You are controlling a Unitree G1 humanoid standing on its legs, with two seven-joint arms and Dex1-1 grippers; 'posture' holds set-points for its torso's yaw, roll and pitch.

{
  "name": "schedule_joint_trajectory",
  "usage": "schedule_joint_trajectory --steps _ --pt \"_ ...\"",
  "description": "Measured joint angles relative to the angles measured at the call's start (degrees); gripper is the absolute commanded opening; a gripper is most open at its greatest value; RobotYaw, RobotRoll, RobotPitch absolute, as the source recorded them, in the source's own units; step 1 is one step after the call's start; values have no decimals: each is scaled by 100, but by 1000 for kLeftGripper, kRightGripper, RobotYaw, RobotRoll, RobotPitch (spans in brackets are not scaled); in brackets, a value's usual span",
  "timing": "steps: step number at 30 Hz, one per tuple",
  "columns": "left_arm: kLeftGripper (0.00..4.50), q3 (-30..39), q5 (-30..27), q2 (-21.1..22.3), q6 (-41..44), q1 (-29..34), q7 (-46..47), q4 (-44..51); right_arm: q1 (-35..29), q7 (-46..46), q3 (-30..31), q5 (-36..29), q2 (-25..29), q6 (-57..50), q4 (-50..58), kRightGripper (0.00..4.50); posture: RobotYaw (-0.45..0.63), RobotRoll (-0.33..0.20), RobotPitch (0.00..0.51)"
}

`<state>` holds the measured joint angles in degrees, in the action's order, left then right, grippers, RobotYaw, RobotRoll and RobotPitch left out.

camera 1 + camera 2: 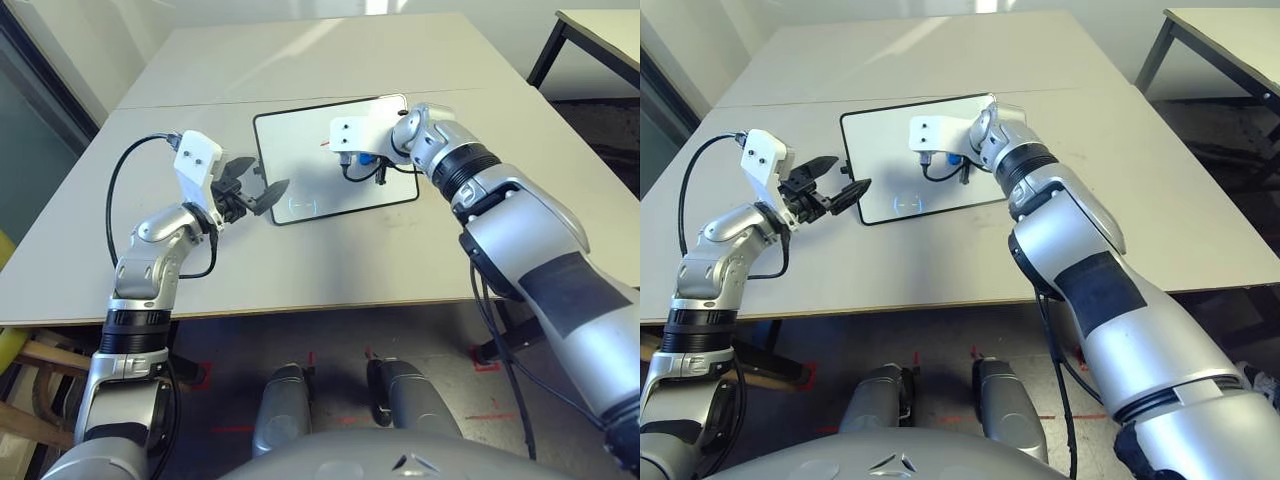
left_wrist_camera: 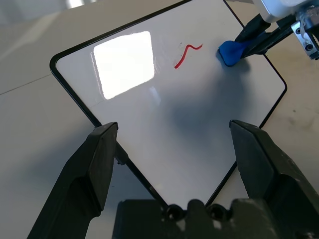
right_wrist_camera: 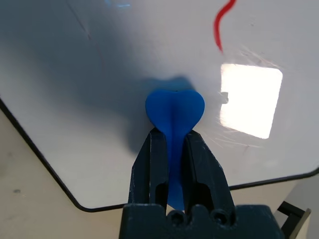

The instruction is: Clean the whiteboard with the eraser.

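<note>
A: Head view: grey table point(image 1: 420, 255), one whiteboard point(image 1: 300, 150) lying flat mid-table.

B: Left wrist: left gripper point(image 2: 174, 164) spread wide at the board's edge, one red squiggle point(image 2: 185, 54).

A: Right wrist: right gripper point(image 3: 173, 149) clamped on one blue eraser point(image 3: 174, 110), held above the board.

No readable text, label, brand or number appears anywhere. The whiteboard point(image 2: 164, 119) bears just a red marker squiggle point(image 2: 186, 54), which forms no letter or digit.
</note>
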<state>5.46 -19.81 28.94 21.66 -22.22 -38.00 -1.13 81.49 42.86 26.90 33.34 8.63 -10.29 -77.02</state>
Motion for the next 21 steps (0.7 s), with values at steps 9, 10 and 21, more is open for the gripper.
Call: schedule_joint_trajectory --steps 9,10,21 --pt "4500 -18 3 -32 -1 -10 -2 -2 108 -167 -43 -16 135 -53 -10 158 11 0 70" --pt "4500 -28 3 -42 -1 -19 -2 -2 116 -171 -47 -18 147 -52 -10 158 11 0 70" --pt "4500 -25 9 5 -20 -121 -3 -119 356 250 -270 -183 10 -204 -25 144 9 0 63"
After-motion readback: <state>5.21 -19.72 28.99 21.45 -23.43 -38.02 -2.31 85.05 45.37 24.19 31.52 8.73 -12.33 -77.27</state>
